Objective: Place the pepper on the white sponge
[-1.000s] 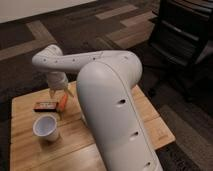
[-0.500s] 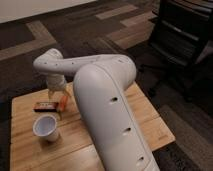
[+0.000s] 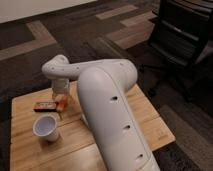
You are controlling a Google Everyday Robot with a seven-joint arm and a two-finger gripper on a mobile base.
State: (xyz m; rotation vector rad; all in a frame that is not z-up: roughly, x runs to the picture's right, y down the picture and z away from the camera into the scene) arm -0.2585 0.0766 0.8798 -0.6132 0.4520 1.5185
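The pepper (image 3: 62, 102) is a small orange-red sliver, slender and soft at its outline. It sits directly below the fingertips of the gripper (image 3: 61, 96), down near the top of the table (image 3: 145, 116). What it rests on cannot be told. The gripper hangs from above with its fingers spread, and whether either finger touches the pepper cannot be told.

Just left of the fingers in the view lies a flat dark packet (image 3: 45, 106) with orange print, close to the pepper. Nearer the camera than the fingers and a little left stands a white cup (image 3: 46, 128), upright with its mouth open, apart from both packet and pepper.

Right of the fingers the thick white arm (image 3: 107, 112) sweeps in and covers the middle of the table. The table's far edge runs just behind the gripper, so there is little room that way. Bare wood lies left of the packet out to the left edge, around the cup, and right of the arm to the right edge. Beyond is dark carpet, with a black chair (image 3: 182, 35) well apart at far right.
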